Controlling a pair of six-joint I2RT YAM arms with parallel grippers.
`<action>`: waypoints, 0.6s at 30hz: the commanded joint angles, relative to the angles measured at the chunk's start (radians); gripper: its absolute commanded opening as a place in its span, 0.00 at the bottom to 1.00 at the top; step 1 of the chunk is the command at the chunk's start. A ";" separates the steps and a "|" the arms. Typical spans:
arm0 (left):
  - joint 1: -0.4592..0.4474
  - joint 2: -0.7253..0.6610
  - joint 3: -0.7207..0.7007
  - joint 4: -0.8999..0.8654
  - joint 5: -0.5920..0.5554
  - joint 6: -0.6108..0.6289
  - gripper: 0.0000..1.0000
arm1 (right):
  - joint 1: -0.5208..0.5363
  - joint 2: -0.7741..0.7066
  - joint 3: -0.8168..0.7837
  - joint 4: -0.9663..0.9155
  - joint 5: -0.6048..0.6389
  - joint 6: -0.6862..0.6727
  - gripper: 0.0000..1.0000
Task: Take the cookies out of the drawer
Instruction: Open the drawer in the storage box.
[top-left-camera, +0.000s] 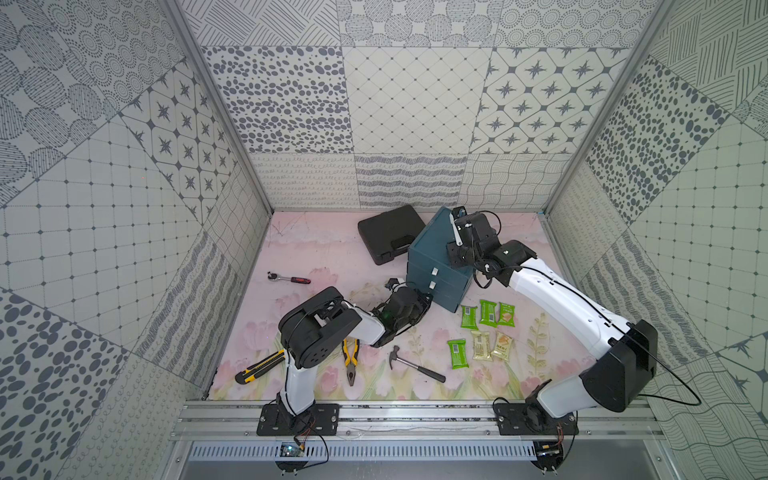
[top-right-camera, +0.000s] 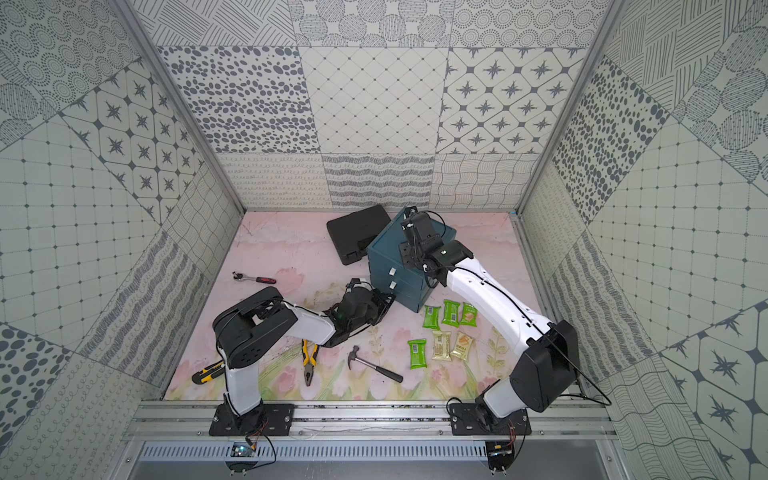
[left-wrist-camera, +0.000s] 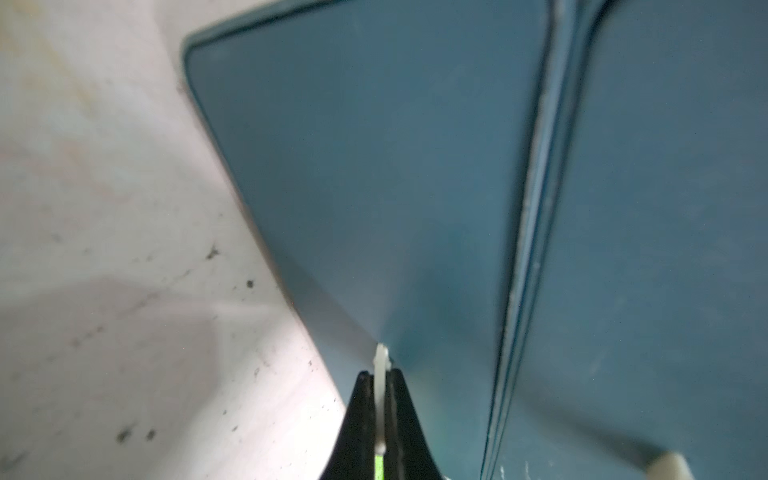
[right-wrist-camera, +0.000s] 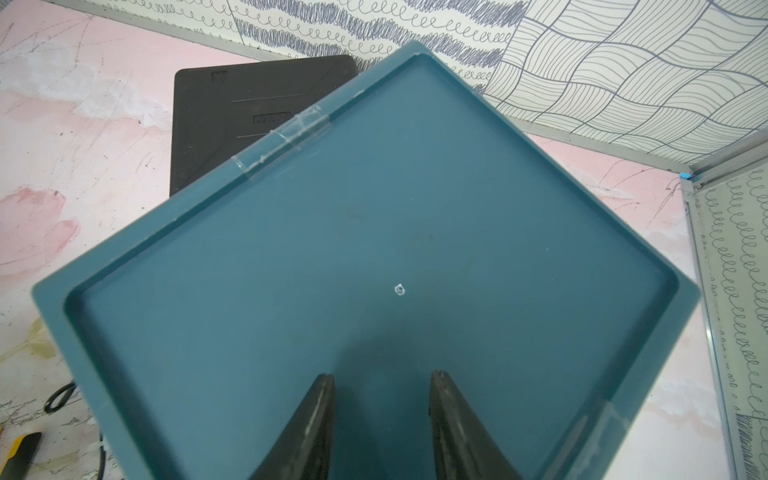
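- A teal drawer chest (top-left-camera: 430, 249) stands toward the back of the pink flowered table (top-left-camera: 316, 253), with two white drawer handles (top-left-camera: 434, 272) showing on its front.
- A black case (top-left-camera: 388, 232) lies flat just beside it.
- The right pincer (top-left-camera: 459, 215) is over the chest's top.
- The left pincer (top-left-camera: 428, 297) is at the chest's lowest drawer front.
- Six cookies (top-left-camera: 488, 312) lie near the chest: three green in a row, then one green and two beige.
- A ratchet (top-left-camera: 289, 278), utility knife (top-left-camera: 259, 366), pliers (top-left-camera: 351, 361) and hammer (top-left-camera: 415, 365) lie apart.
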 joint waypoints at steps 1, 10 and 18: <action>-0.007 -0.042 -0.050 0.010 -0.042 0.006 0.00 | 0.006 0.067 -0.040 -0.160 -0.026 -0.005 0.41; -0.063 -0.142 -0.181 -0.003 -0.116 -0.038 0.00 | 0.006 0.064 -0.046 -0.164 -0.025 -0.010 0.41; -0.102 -0.298 -0.299 -0.094 -0.180 -0.042 0.00 | 0.006 0.067 -0.053 -0.165 -0.030 -0.016 0.41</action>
